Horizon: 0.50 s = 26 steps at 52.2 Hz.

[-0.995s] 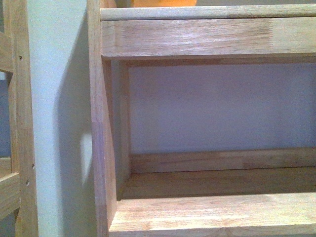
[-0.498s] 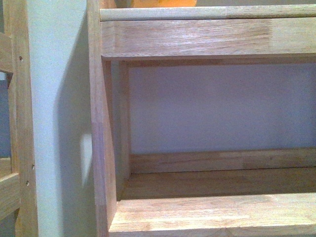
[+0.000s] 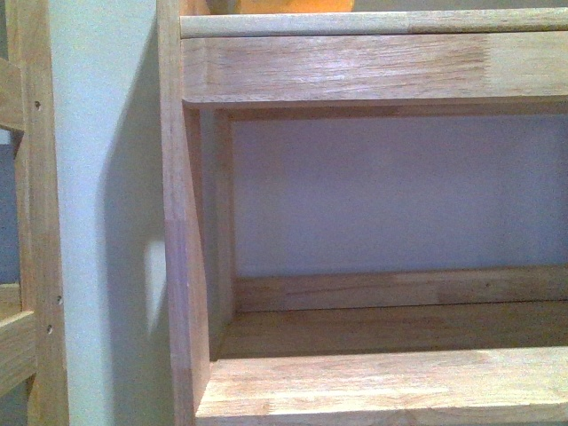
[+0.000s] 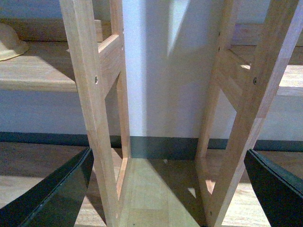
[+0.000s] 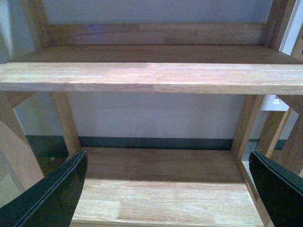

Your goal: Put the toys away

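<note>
the front view is filled by a wooden shelf unit [image 3: 373, 71] seen close up, with a bare shelf board [image 3: 382, 382] near the bottom of the frame and a sliver of orange [image 3: 284, 4] showing just over the rail of the shelf above; that sliver is probably the plush toy, already lying up there, though too little of it shows to be sure. the left hand [image 4: 165, 189] is spread wide and holds nothing, its dark fingers [image 4: 57, 194] at either side of the left wrist view, facing the gap between two wooden uprights [image 4: 90, 104] with a pale rounded object [image 4: 9, 40] on a shelf off to one side. the right hand [image 5: 165, 189] is likewise wide open and carries nothing, pointing at an empty lower shelf [image 5: 151, 71] and the floor board [image 5: 161, 189] beneath. judging by this, the placing seems done or nearly so. to finish well, draw both arms back straight from the unit, keeping the fingers clear of the uprights and shelf edges, and check that the toy sits well back from the rail.
</note>
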Available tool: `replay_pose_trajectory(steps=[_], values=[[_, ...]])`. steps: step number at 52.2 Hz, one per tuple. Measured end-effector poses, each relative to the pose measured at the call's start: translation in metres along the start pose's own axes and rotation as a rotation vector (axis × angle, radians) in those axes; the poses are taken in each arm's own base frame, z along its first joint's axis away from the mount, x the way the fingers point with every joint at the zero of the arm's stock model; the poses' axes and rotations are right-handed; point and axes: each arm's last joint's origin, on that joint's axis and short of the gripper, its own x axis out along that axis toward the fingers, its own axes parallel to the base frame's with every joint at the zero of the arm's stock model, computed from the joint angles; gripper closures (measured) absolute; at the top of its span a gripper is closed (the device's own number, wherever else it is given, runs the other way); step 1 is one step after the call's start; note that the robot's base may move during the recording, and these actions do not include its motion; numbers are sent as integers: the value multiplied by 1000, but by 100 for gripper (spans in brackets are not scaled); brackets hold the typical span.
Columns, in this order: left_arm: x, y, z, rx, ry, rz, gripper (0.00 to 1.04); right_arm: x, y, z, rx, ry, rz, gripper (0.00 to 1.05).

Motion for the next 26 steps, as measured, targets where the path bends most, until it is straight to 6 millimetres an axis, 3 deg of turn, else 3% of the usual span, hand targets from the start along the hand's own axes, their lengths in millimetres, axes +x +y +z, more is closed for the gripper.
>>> replay_pose_trajectory(steps=[26], values=[[0, 0, 0, 0, 0, 0, 6, 0, 0, 0, 0, 0, 0, 0]])
